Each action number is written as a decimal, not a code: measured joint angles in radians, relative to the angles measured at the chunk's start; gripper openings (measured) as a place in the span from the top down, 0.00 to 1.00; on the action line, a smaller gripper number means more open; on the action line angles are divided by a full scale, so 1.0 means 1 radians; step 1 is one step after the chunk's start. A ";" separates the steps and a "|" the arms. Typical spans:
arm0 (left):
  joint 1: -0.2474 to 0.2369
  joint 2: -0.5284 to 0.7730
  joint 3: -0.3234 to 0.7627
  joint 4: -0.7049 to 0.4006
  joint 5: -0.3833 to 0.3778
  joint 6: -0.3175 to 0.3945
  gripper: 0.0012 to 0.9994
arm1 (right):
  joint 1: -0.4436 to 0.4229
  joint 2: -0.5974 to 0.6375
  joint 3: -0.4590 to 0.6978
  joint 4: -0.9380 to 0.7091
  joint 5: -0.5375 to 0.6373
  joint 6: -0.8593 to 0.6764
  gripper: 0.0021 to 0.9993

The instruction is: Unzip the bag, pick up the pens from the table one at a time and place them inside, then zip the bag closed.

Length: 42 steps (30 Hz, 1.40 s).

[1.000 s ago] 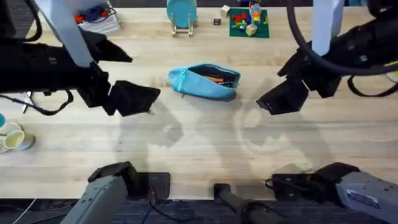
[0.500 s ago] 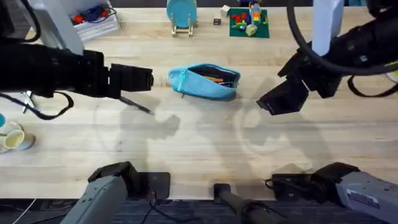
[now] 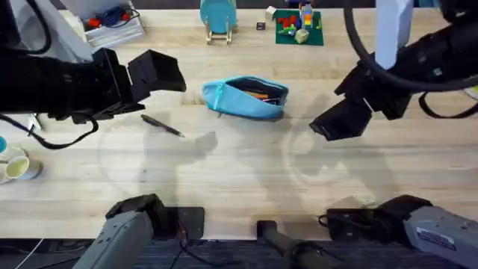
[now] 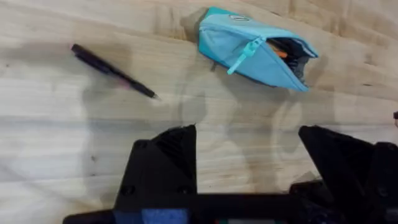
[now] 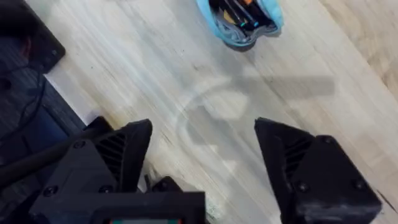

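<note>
The light-blue bag (image 3: pixel 245 98) lies unzipped in the middle of the table (image 3: pixel 239 172), with pens showing inside its mouth (image 5: pixel 239 14). One dark pen (image 3: pixel 163 125) lies loose on the wood to the bag's left, also seen in the left wrist view (image 4: pixel 112 70) apart from the bag (image 4: pixel 255 51). My left gripper (image 3: pixel 168 75) hovers open and empty, above and behind that pen, left of the bag; its fingers (image 4: pixel 165 165) are spread wide. To the bag's right, my right gripper (image 3: pixel 332 123) hangs open and empty, its fingers (image 5: pixel 121 155) well apart.
A round teal disc on a wooden stand (image 3: pixel 218 16) and a green plate with toy bricks (image 3: pixel 299 28) sit along the far edge. A tray of items (image 3: pixel 112 22) is at the far left, and a cup (image 3: pixel 15 168) at the left edge.
My left gripper has swung back from the spot where the loose pen lies, uncovering the pen on the wood. The right arm and the bag have stayed put.
</note>
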 joint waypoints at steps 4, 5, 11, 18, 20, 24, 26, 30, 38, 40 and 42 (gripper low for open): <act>0.000 0.006 0.000 -0.036 -0.080 -0.099 0.01 | 0.000 0.000 0.000 -0.003 0.000 0.000 0.00; 0.000 0.014 0.000 -0.050 -0.113 -0.136 0.01 | 0.000 0.000 0.000 -0.003 0.000 0.000 0.00; 0.000 0.074 0.000 -0.067 -0.274 -0.328 0.01 | 0.000 0.000 0.000 -0.003 0.000 0.000 0.00; 0.000 0.153 0.000 -0.065 -0.368 -0.498 0.00 | 0.000 0.000 0.000 -0.014 0.000 0.000 0.00; 0.000 0.186 0.000 -0.059 -0.387 -0.541 0.01 | 0.000 0.000 0.000 -0.015 0.000 0.000 0.00; 0.000 0.254 0.000 -0.034 -0.408 -0.612 0.01 | 0.000 0.000 0.000 -0.032 0.000 0.000 0.00; 0.000 0.286 0.000 -0.028 -0.414 -0.645 0.01 | 0.000 0.000 0.000 -0.033 0.000 0.000 0.00; 0.000 0.341 0.000 -0.007 -0.433 -0.716 0.01 | 0.000 0.000 0.000 -0.033 0.000 0.000 0.00; 0.000 0.365 -0.042 0.085 -0.450 -0.789 0.01 | 0.000 0.000 0.000 -0.033 0.000 0.000 0.00; 0.000 0.365 -0.062 0.101 -0.450 -0.809 0.01 | 0.000 0.000 0.000 -0.033 0.000 0.000 0.00; 0.000 0.365 -0.087 0.132 -0.451 -0.821 0.01 | 0.000 0.000 0.000 -0.033 0.000 0.000 0.00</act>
